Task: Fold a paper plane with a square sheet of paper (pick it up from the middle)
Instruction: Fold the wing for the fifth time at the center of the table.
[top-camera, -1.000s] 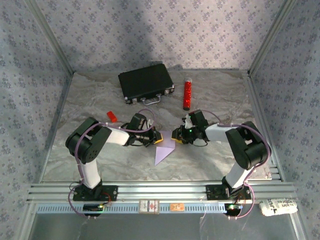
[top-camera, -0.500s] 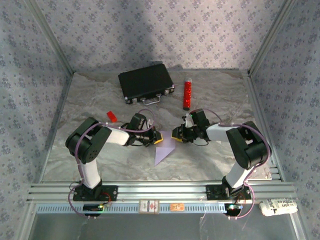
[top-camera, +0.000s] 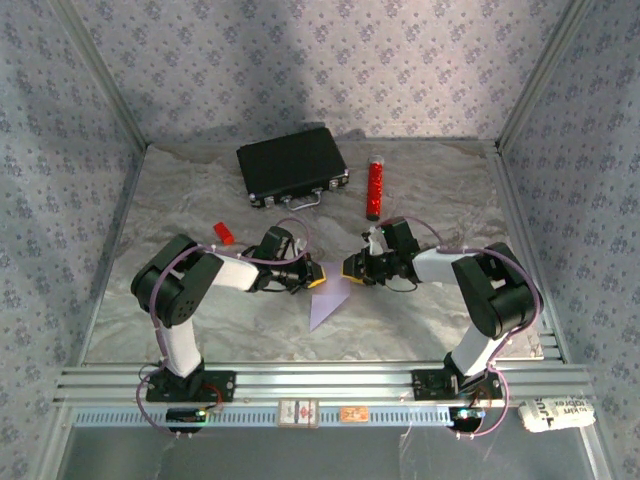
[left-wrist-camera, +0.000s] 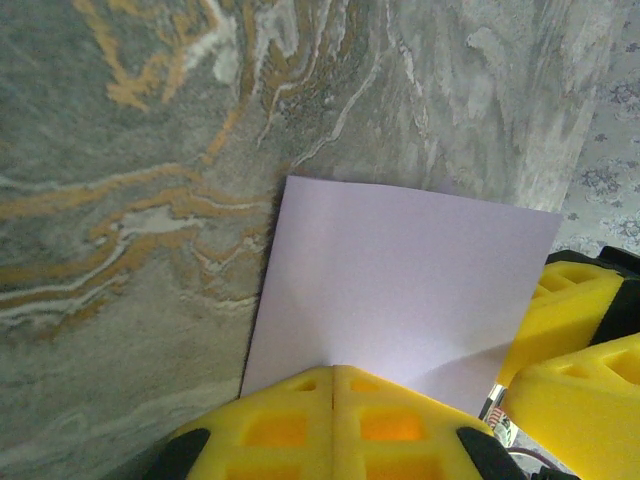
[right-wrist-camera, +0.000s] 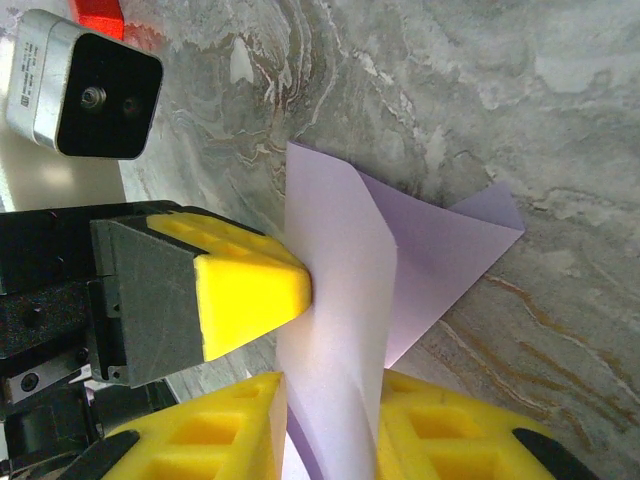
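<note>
The square sheet of paper (top-camera: 328, 303), pale lilac and folded to a triangle, lies on the marbled table between my arms. One flap of the paper (right-wrist-camera: 340, 260) stands up, and the rest of the paper (left-wrist-camera: 400, 280) lies flat. My left gripper (top-camera: 316, 277) is shut, and its yellow tip (left-wrist-camera: 333, 372) presses against the side of that flap, as the left gripper (right-wrist-camera: 255, 290) shows in the right wrist view. My right gripper (top-camera: 350, 268) faces it. The right gripper (right-wrist-camera: 330, 385) has its jaws partly apart, with the bowed flap standing between its fingers (right-wrist-camera: 450, 430).
A black case (top-camera: 292, 165) lies at the back, with a red cylinder (top-camera: 375, 187) to its right. A small red block (top-camera: 223, 233) sits behind the left arm. Metal frame rails border the table on both sides and at the near edge.
The right gripper has edged slightly left, toward the left gripper. The paper and the left arm look unchanged.
</note>
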